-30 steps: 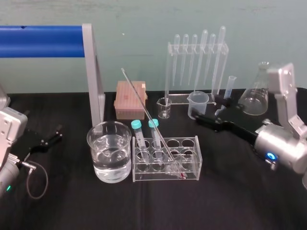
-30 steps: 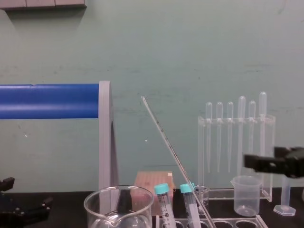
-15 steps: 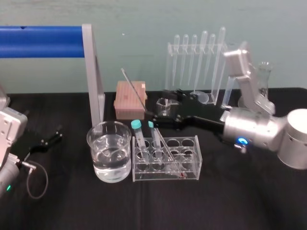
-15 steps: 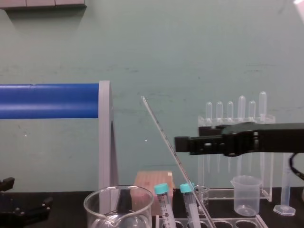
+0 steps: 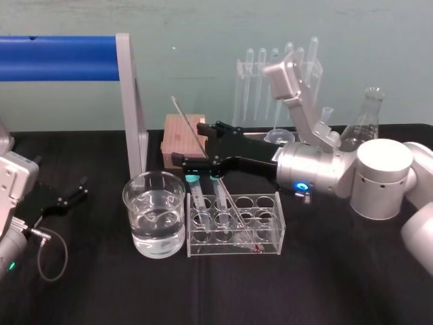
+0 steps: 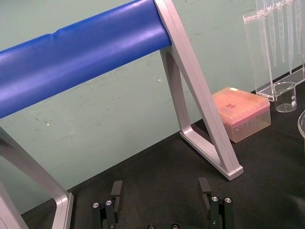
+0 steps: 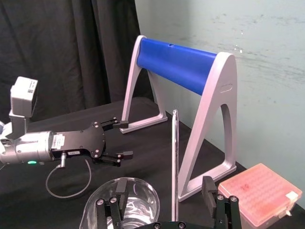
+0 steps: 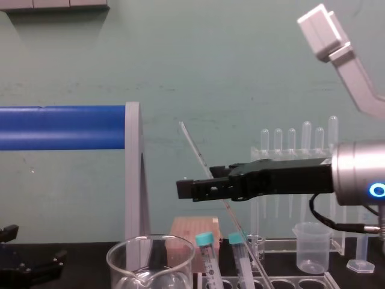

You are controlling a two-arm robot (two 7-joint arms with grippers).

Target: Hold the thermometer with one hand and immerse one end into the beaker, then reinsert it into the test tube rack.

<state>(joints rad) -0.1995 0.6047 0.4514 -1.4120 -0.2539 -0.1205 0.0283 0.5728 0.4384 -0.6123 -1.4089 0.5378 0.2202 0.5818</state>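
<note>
Head view shows the right gripper (image 5: 188, 143) has swept in from the far right and now straddles, fingers wide apart, the thermometer (image 5: 183, 116) leaning in the test tube rack (image 5: 270, 198) beside the beaker (image 5: 154, 203), seemingly ready to close, while the left gripper (image 6: 160, 187) lies parked, fingers apart.

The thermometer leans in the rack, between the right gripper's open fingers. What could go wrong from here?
1. The thermometer is thin glass and tilted; if the right gripper closes off-centre, it may push the rod sideways or crack it.
2. The teal-capped tubes stand just below that gripper; a lower approach could knock them.
3. The beaker holds water beside the test tube rack; a swinging rod could hit its rim.
The left gripper lies idle at the left.
</note>
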